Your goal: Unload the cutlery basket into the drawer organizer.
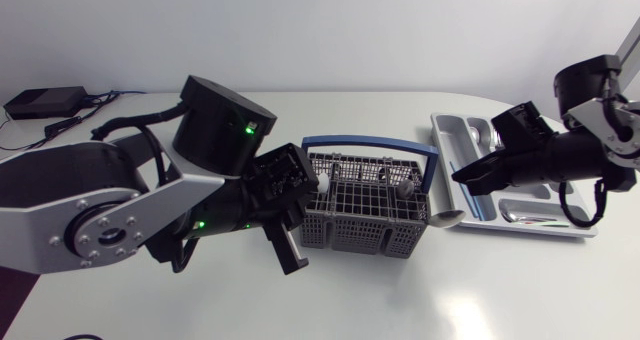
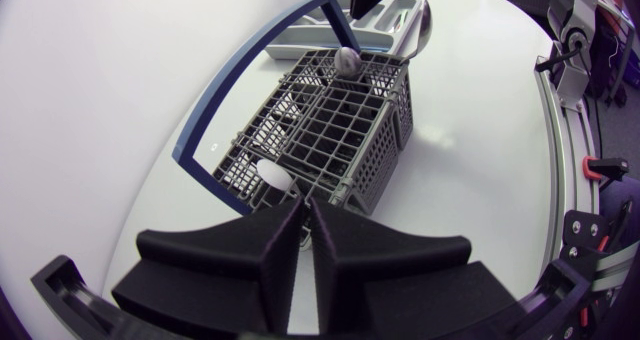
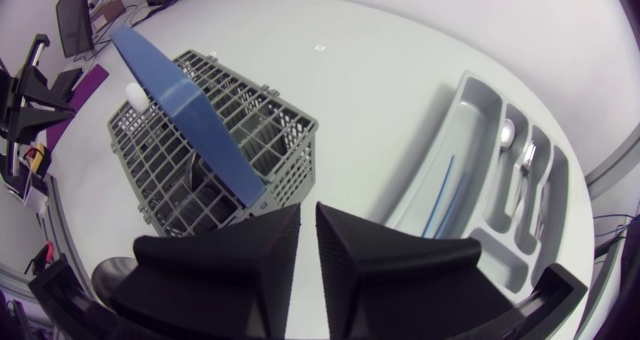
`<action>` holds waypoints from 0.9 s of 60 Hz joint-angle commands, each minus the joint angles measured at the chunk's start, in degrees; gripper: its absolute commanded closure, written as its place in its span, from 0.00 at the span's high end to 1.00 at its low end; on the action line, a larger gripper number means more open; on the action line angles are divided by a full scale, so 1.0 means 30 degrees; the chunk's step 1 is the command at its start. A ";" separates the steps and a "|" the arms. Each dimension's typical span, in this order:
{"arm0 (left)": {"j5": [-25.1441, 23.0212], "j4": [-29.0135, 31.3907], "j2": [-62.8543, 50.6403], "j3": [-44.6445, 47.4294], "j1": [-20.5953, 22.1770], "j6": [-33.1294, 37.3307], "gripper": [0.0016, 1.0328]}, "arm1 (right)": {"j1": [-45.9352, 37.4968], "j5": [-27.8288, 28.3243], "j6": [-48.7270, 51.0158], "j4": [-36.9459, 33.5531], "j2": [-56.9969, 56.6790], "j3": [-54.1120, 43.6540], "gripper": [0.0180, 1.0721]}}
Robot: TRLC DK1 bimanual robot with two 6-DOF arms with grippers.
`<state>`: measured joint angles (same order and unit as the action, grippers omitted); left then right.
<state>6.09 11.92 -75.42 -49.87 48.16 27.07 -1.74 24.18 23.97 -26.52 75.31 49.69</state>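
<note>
The grey wire cutlery basket with a blue handle stands mid-table. A spoon leans out of its right front corner, bowl up, also seen as the spoon in the left wrist view. One white-tipped piece and a grey metal spoon stick up inside. The grey organizer lies to the right with some cutlery in its compartments. My left gripper is shut and empty, just before the basket's left wall. My right gripper is shut and empty, hovering between the basket and the organizer.
Two thin blue pieces lie in the organizer's long compartment. A black box with cables sits at the table's far left corner. Bare white tabletop lies in front of the basket and behind it.
</note>
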 commanded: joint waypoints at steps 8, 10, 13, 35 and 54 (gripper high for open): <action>-0.0066 -0.0078 -0.0261 0.0069 0.0001 0.0235 0.14 | 0.1839 -0.0181 -0.1397 0.0814 0.1147 -0.0128 0.06; -0.0066 -0.0078 -0.0261 0.0069 -0.0029 0.0264 0.14 | 0.2073 -0.0269 -0.1573 0.0902 0.1177 -0.0070 0.06; -0.0037 -0.0078 -0.0232 0.0099 -0.0058 0.0264 0.14 | 0.2601 -0.0503 -0.1924 0.1048 0.1323 0.0165 0.06; -0.0183 -0.0107 -0.0261 0.0421 -0.0263 -0.0205 0.14 | 0.3450 -0.1528 -0.2715 0.1546 0.1880 0.0956 0.11; -0.1853 0.1533 -0.1462 -0.1747 -0.1318 -0.3310 0.24 | 0.1605 -0.0767 -0.1983 0.0638 -0.1636 -0.0539 0.65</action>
<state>1.28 15.84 -77.67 -52.14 44.95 20.73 4.21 21.04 17.15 -23.00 72.64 50.74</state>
